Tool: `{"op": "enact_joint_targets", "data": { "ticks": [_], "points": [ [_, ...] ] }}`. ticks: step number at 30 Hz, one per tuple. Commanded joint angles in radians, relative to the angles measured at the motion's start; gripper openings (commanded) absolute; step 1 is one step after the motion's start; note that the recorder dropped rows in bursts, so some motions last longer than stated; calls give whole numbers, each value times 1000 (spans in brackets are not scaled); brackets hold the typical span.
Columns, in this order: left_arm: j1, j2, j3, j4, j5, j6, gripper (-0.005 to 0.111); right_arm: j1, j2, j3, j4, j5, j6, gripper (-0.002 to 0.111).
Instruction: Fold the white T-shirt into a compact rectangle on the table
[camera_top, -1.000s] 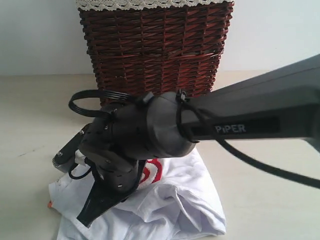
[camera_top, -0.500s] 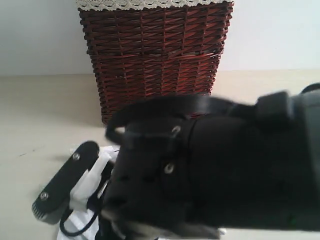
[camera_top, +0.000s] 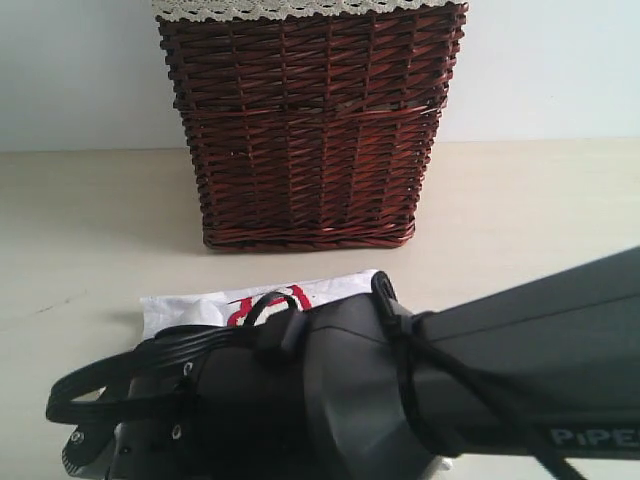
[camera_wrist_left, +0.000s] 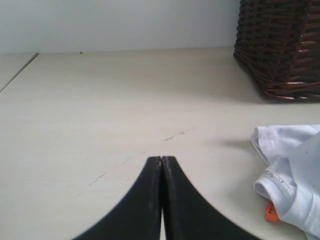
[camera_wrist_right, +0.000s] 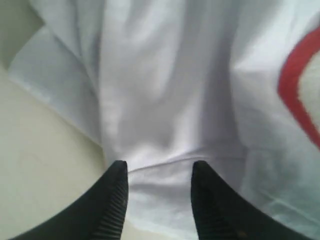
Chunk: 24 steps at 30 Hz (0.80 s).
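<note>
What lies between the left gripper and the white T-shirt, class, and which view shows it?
Only bare, faintly scuffed table separates the left gripper from the white T-shirt, seen in the left wrist view.

The white T-shirt (camera_top: 190, 308), wrinkled with red print, lies bunched on the beige table (camera_top: 90, 230).

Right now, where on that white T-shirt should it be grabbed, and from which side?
Probably the folded edge near the border of the white T-shirt, coming down from above: the shirt lies on the table, and that edge sits between the jaws of the open right gripper.
</note>
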Motion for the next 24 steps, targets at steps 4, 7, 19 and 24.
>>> {"op": "enact_joint_targets", "data": {
  "ticks": [4, 7, 19, 24],
  "points": [
    [4, -6, -3, 4, -8, 1, 0, 2, 2, -15, 172, -19, -141, 51],
    [4, -6, -3, 4, -8, 1, 0, 2, 11, -15, 153, -62, -137, 54],
    [4, -6, -3, 4, -8, 1, 0, 2, 34, -69, -160, 9, 137, 0],
    [4, -6, -3, 4, -8, 1, 0, 2, 4, -153, -75, -59, 45, 0]
  ]
}}
